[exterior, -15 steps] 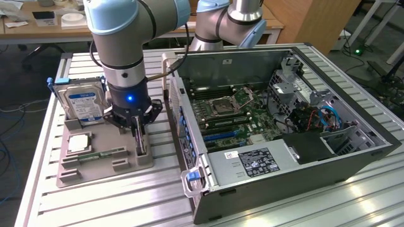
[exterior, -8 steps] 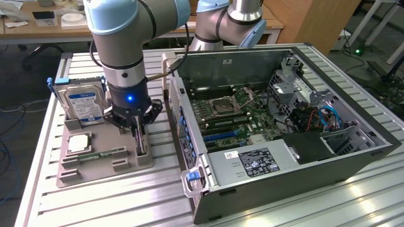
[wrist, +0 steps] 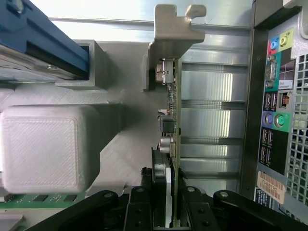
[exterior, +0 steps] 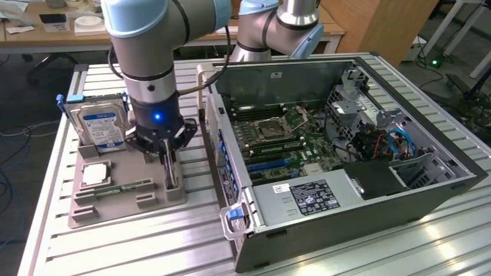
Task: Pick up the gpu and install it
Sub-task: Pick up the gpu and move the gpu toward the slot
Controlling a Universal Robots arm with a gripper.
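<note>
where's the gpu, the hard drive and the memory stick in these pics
gpu (wrist: 176, 115), wrist view, edge of its circuit board
hard drive (exterior: 101, 125), exterior view, its blue-white label
memory stick (exterior: 123, 188), exterior view, middle of the green strip

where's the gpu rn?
At the exterior view's left, the gpu stands on edge in the grey holder tray, held by the gripper, between the hard drive and the open PC case.

You get bright, even light, glare streaks on the slatted table (exterior: 438, 240) toward the exterior view's right, soft shadow beside the gpu (wrist: 168, 72).
</note>
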